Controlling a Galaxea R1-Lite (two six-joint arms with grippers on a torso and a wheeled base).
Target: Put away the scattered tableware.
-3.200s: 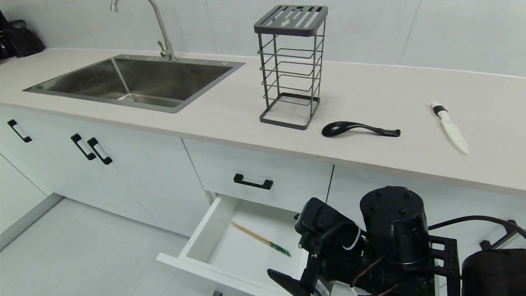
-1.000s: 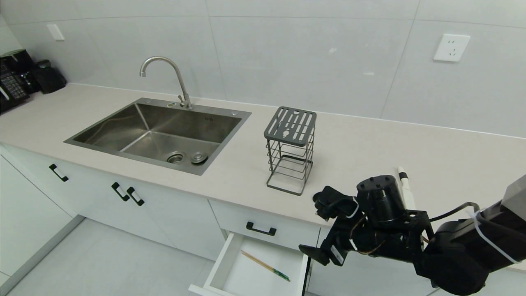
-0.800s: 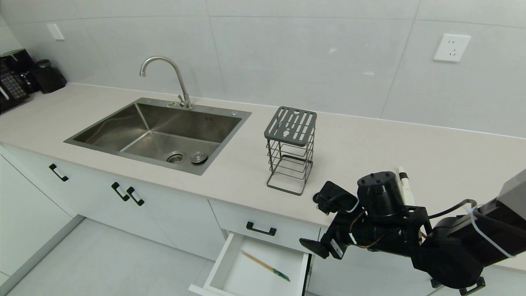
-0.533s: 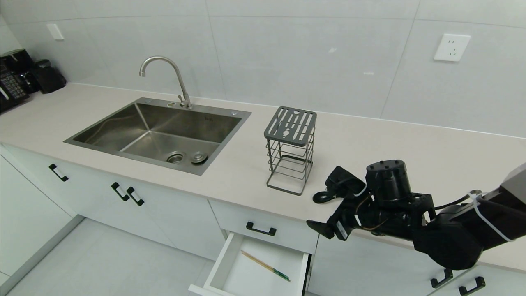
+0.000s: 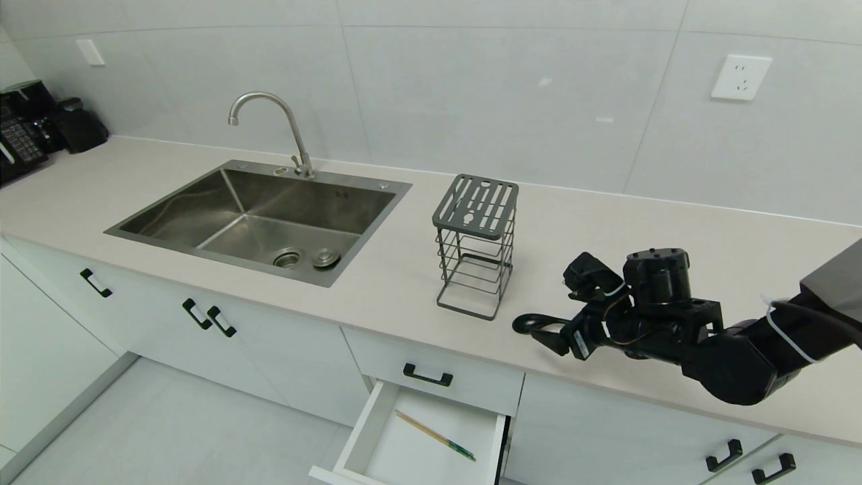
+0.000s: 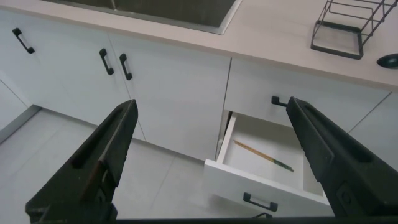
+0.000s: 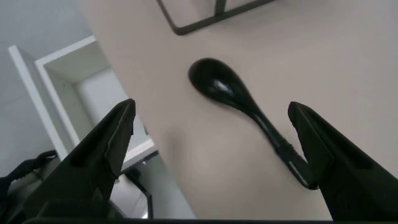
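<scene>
The right gripper (image 7: 209,104) has its jaws spread wide, hovering just above the black spoon (image 7: 249,115), which lies flat on the countertop (image 5: 404,296) near its front edge, just beside the wire rack (image 5: 477,246). The step in hand looks like the spoon pickup; next the jaws must drop around the thin handle and close. The left gripper (image 6: 209,102), also spread and empty, hangs high before the cabinets (image 6: 168,93). The open drawer (image 5: 357,431) below holds chopsticks (image 5: 434,436); the rack, close to the spoon's bowl, could crowd the approach.
</scene>
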